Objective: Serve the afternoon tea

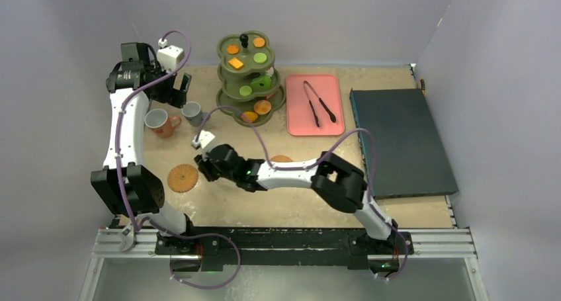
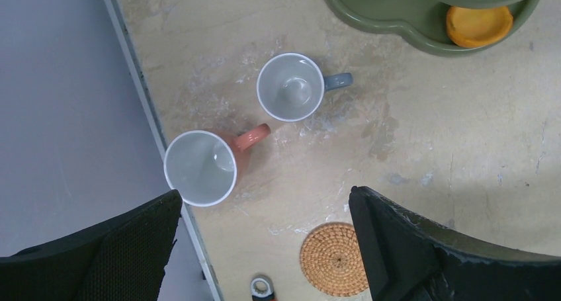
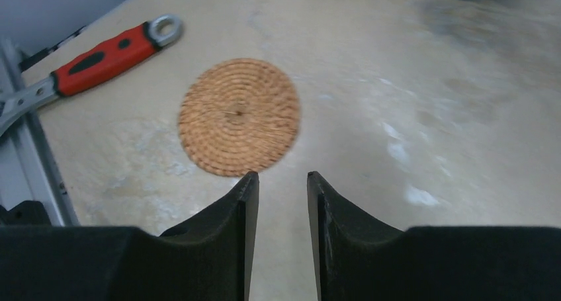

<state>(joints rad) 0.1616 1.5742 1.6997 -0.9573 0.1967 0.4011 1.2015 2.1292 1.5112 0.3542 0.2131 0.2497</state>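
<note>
The olive three-tier stand [image 1: 248, 69] at the back carries orange pastries [image 1: 236, 63] and green pastries [image 1: 245, 90]; its bottom tier [image 2: 397, 20] with an orange pastry [image 2: 478, 24] also shows in the left wrist view. A terracotta cup [image 1: 161, 122] [image 2: 200, 167] and a grey-blue cup [image 1: 192, 113] [image 2: 291, 87] stand upright and empty. My left gripper [image 1: 173, 89] [image 2: 264, 202] hovers wide open above them. One woven coaster [image 1: 182, 178] [image 3: 239, 116] lies flat just ahead of my right gripper [image 1: 204, 167] [image 3: 282, 176], whose jaws stand a narrow gap apart, empty. A second coaster [image 1: 281, 159] peeks from behind the right arm.
A pink tray [image 1: 298, 119] with black tongs [image 1: 319, 102] lies right of the stand. A dark slab [image 1: 402, 142] fills the right side. A red-handled wrench [image 3: 99, 56] lies by the table's left edge, near the first coaster.
</note>
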